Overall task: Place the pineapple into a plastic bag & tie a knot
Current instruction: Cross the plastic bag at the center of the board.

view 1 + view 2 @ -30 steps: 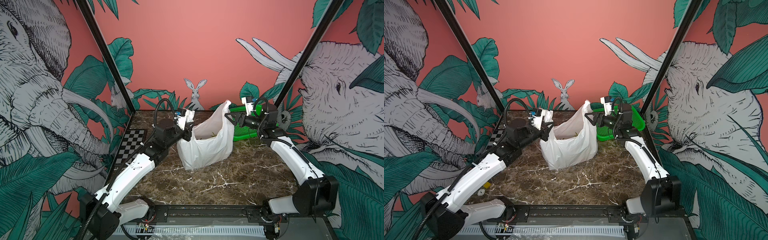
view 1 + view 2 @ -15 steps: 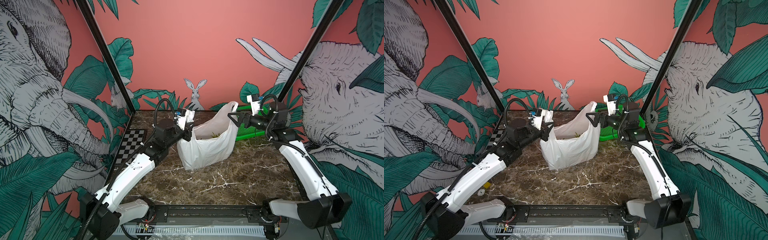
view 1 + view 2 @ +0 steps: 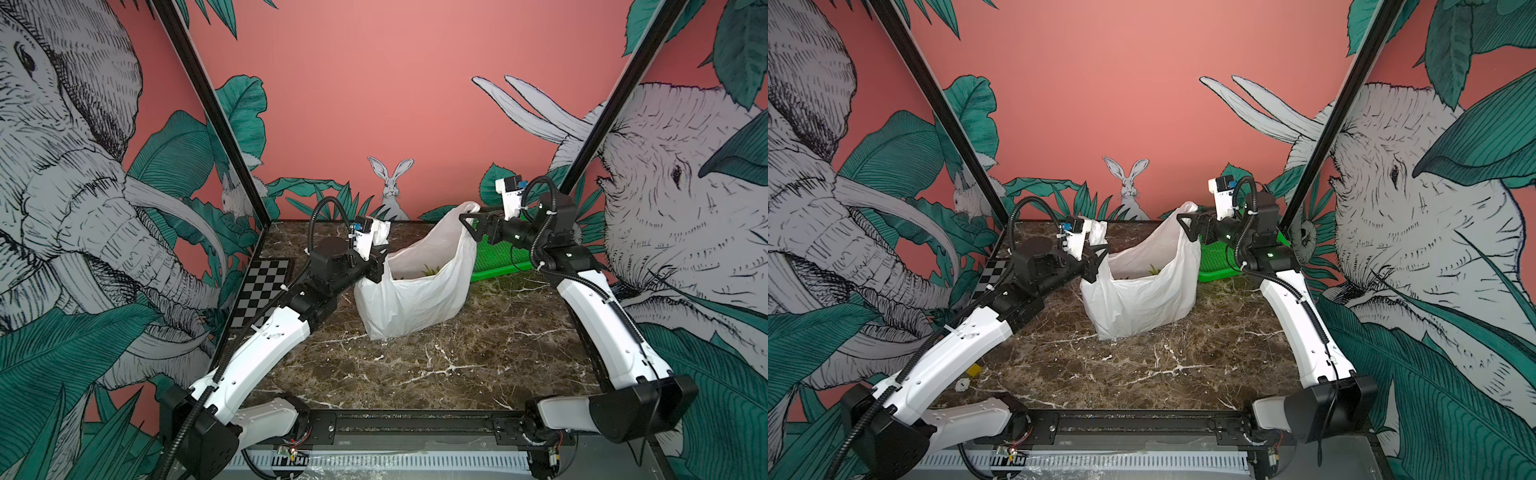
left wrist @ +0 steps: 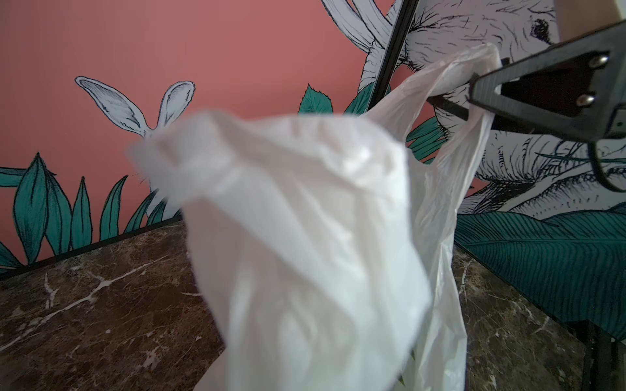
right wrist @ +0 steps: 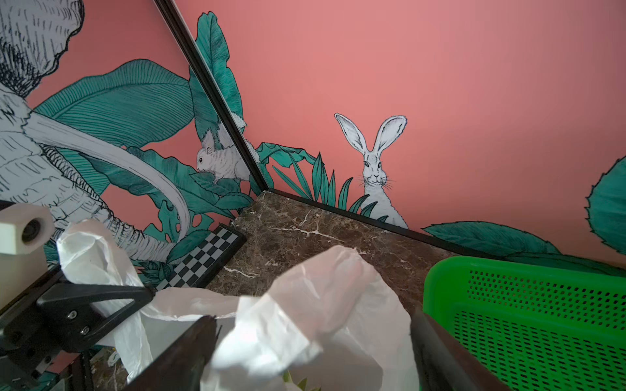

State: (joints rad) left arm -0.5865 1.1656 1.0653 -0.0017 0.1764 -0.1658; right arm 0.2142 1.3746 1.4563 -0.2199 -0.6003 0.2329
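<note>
**Q:** Where's the bag?

**A:** The plastic bag [image 3: 409, 291] stands mid-table [image 3: 457, 365], mouth up and handles untied. Pineapple leaves [image 3: 432, 271] show inside.

**Q:** And the grippers?

**A:** The left gripper [image 3: 380, 264] is clamped on the left handle [image 3: 380, 230]. The right gripper [image 3: 467, 227] has its jaws spread, and the right handle [image 4: 450, 84] lies between them, unpinched. The mouth stretches arm to arm. The right arm is nearer that loop, so it likely closes next.

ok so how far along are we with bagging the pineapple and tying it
Done, it seems: green leaves of the pineapple show inside the open bag. In hand: the left gripper is shut on one handle, and the right gripper is open with the other handle draped over a finger. Left: bring the handles together and tie the knot; none is tied yet.
</note>
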